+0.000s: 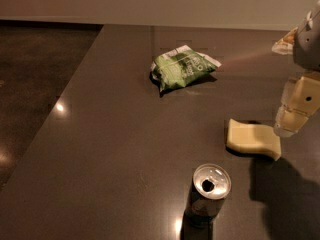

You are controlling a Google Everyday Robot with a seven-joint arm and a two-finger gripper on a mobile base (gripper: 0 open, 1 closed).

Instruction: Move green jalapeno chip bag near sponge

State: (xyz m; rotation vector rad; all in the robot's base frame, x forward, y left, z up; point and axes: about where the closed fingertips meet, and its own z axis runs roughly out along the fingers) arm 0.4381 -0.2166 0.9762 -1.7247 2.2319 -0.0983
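Observation:
The green jalapeno chip bag lies crinkled on the dark table top, toward the back middle. The pale yellow sponge lies flat at the right, well in front of and to the right of the bag. My gripper hangs at the right edge of the view, just right of the sponge and well above the table. It holds nothing that I can see. The gripper is far from the bag.
An opened silver-topped can stands upright in front of the sponge, near the front. The dark table ends at the left, with floor beyond it. A pale wall runs along the back.

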